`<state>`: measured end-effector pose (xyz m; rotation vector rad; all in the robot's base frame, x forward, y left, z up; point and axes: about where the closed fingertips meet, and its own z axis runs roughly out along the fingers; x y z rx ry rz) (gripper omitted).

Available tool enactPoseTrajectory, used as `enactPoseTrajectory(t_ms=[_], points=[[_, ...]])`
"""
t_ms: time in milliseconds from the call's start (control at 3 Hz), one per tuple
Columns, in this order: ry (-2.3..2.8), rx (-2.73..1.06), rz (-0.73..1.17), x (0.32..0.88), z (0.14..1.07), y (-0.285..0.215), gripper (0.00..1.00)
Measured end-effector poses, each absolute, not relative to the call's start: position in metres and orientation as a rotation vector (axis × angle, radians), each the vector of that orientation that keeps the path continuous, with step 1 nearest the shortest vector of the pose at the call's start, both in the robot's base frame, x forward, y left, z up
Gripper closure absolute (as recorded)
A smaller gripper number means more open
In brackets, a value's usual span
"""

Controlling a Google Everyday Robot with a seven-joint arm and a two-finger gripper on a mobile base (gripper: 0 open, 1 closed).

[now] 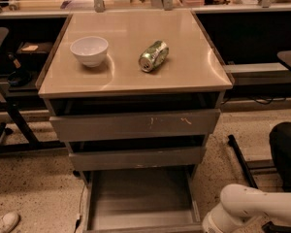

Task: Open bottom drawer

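Note:
The bottom drawer (140,198) is pulled out of the cabinet, and its shallow flat grey tray shows, empty. Its front strip (140,228) lies at the lower edge of the view. Above it are the plain middle drawer front (136,158) and the larger top front (136,124) with pale scratch marks. My white arm (254,205) comes in from the lower right. My gripper (211,226) is at the arm's end, low beside the drawer's front right corner, and is mostly cut off by the frame's bottom edge.
A white bowl (89,50) and a green can (153,56) lying on its side sit on the cabinet top (184,76). A chair base (9,125) stands to the left, a black seat (286,149) to the right, and a shoe (2,222) at the lower left.

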<state>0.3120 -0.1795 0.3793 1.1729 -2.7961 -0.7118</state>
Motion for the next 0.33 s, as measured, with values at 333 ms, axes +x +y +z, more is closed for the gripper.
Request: enactPoseTrajectory(t_ms=[333], points=[[-2.798,1.164,-0.642,0.2919,0.4022,-0.1898,0.00]])
